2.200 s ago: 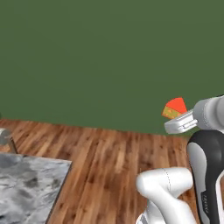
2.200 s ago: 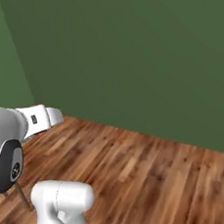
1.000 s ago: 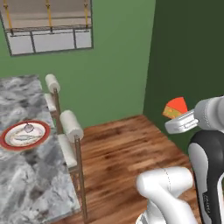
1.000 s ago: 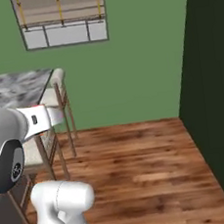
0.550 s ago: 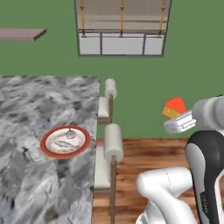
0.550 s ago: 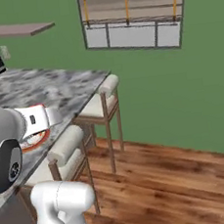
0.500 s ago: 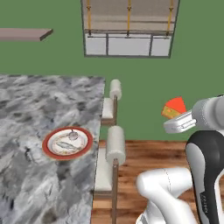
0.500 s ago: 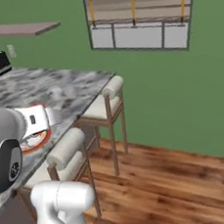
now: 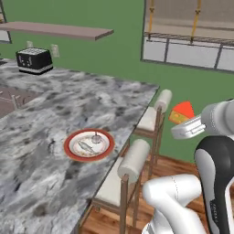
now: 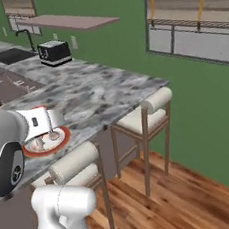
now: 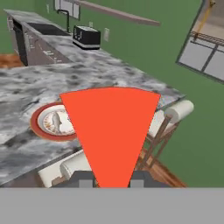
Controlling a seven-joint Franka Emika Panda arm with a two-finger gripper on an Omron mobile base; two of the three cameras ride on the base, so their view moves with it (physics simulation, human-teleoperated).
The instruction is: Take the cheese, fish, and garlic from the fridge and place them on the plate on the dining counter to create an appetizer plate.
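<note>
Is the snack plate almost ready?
Nearly. The fish and garlic already lie on the plate. The hand holds the cheese over the stools, off the counter's edge. Left: bring it across and set it on the plate.

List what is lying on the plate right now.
On the plate lie the slender fish and the small garlic bulb beside it. In the hand view the cheese, held in the gripper, covers the plate's right part, so that part goes unchecked there.
</note>
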